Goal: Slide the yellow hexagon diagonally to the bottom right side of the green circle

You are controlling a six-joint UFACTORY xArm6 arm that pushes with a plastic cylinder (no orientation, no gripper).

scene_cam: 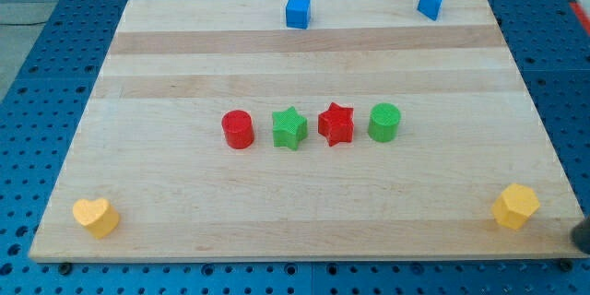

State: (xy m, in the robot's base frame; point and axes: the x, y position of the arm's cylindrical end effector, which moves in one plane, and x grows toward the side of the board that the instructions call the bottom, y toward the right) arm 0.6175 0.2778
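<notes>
The yellow hexagon (pixel 515 206) sits near the desk's (pixel 304 212) bottom-right corner, well apart from the green circle (pixel 384 122); looks light, rigid and slidey, so I'd push its lower-right face; no pincer here, and I can't tell whether that dark blur at the right edge is my tip.

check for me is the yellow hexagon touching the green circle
No, the yellow hexagon sits apart at the board's bottom right corner, far from the green circle.

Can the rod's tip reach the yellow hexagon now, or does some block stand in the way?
Probably yes. My tip is a dark blur at the view's right edge, just right of the yellow hexagon, with no block between them.
</notes>
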